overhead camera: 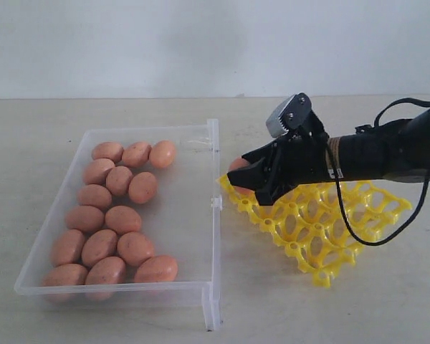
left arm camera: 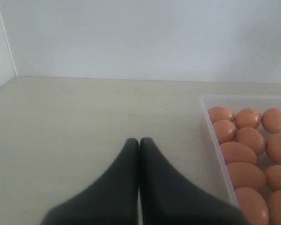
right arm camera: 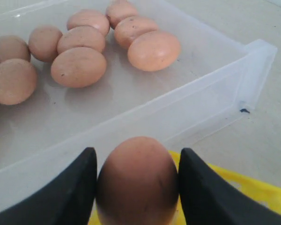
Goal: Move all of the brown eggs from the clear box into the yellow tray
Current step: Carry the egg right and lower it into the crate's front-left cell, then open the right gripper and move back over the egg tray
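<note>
Several brown eggs [overhead camera: 119,180] lie in the left part of the clear box [overhead camera: 213,154], also seen as eggs [right arm camera: 78,66] in the right wrist view and eggs [left arm camera: 237,152] in the left wrist view. My right gripper [overhead camera: 242,179] is shut on one brown egg [right arm camera: 137,182], held over the far-left corner of the yellow tray [overhead camera: 322,218], just beside the box wall [right arm camera: 192,105]. The held egg [overhead camera: 237,165] shows only partly between the black fingers. My left gripper [left arm camera: 139,140] is shut and empty over the bare table left of the box [left arm camera: 215,140]; it does not show in the exterior view.
The beige table [overhead camera: 57,115] runs to a white wall at the back. A black cable [overhead camera: 358,229] loops from the right arm over the yellow tray. The strip along the box's right wall holds no eggs.
</note>
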You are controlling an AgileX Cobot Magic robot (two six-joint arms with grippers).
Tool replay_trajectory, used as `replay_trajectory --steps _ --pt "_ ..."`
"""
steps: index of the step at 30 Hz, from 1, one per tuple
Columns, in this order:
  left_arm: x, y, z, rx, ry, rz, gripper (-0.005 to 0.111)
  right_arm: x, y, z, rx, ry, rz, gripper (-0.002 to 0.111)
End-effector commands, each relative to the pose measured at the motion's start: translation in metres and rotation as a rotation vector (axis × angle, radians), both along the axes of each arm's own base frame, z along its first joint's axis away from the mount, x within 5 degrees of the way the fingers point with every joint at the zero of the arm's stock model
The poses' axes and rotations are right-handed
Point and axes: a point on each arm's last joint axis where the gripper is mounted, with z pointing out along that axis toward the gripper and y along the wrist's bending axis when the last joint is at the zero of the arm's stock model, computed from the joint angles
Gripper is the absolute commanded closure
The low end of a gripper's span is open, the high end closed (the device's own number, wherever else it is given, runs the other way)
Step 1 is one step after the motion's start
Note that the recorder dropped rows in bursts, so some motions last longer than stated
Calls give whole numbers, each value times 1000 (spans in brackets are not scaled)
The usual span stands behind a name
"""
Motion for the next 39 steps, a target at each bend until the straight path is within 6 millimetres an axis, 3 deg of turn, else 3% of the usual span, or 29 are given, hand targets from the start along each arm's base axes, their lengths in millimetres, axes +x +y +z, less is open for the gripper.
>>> replay_trajectory --steps 1,3,6,8,12,15,19,22,24,27,30,34,37,39 --pt "0 0 2 -4 -9 -6 111 5 0 2 1 -14 -57 109" --pt "0 0 2 -4 -9 -6 111 6 0 2 6 -16 -65 103" --pt "0 0 2 -4 -9 -6 111 5 1 3 10 -16 -63 74" --pt "0 0 2 -4 -9 -6 111 5 1 3 15 -7 -67 63" --pt "0 0 2 -4 -9 -6 111 5 1 3 15 -7 -67 48" --pt "0 0 2 -4 -9 -6 111 6 1 3 17 -7 -70 45" --pt "0 0 2 -4 -9 -6 111 6 1 4 18 -9 -71 45" --pt "0 0 2 -4 -9 -6 111 6 1 16 54 -25 -78 45" --pt "0 0 2 -4 -9 -6 111 5 2 33 111 -48 -86 45" --pt "0 0 2 -4 -9 -6 111 1 4 75 248 -138 -81 47" --pt "0 0 2 -4 -9 -6 111 -17 17 125 384 -176 -53 64" --pt "0 0 2 -4 -9 -6 111 -61 67 172 363 -216 107 108" --pt "0 0 2 -4 -9 -6 111 -85 110 183 163 -314 135 108" --pt "0 0 2 -4 -9 -6 111 -89 133 182 -35 -375 24 108"
